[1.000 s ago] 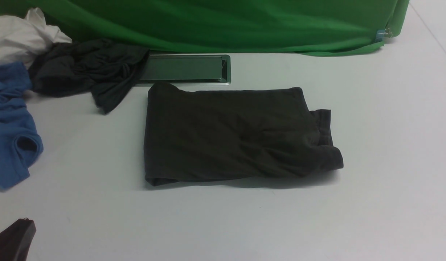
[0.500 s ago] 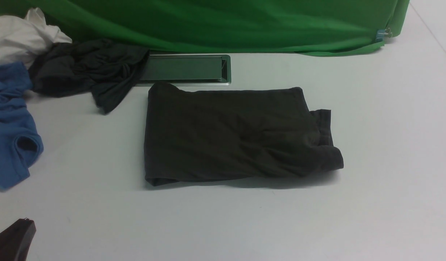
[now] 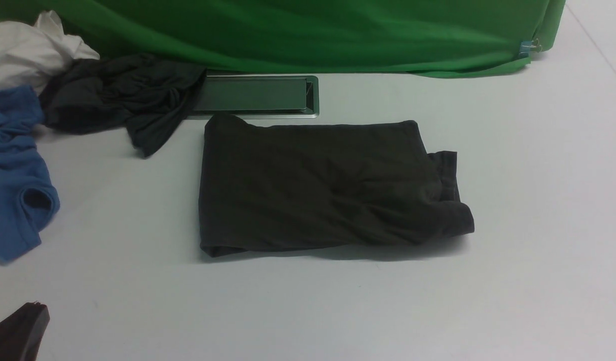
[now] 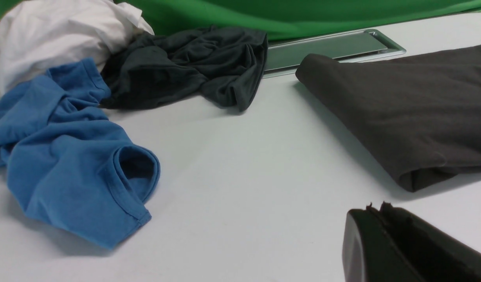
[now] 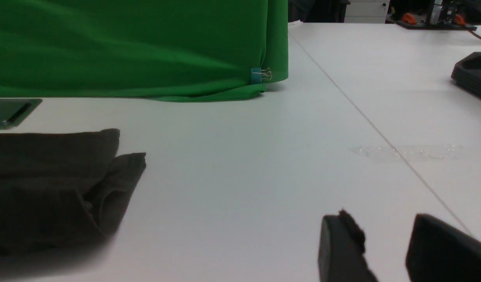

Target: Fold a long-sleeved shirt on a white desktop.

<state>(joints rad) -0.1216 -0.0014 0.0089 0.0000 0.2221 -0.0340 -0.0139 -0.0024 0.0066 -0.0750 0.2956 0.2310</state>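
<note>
a: since both arms sit low at the near edge, where's the shirt [image 3: 318, 188] from them?
b: mid desk [image 3: 528, 281], ahead of both. folded block, just in front of the cable hatch [image 3: 255, 95]. left gripper [image 4: 375, 209] is at the near left corner, jaws clenched on nothing; shirt lies forward and to its right.
a: right gripper [image 5: 385, 231]?
b: jaws parted, nothing between them. only in the wrist view; shirt is forward and to its left, well apart.
a: nearer arm?
b: can't tell, neither is close.
a: long axis?
b: runs left-right. clean fold on the left end, loose layered ends stick out on the right end. looks about done; any tidy-up would be that right end, right arm's side.
</note>
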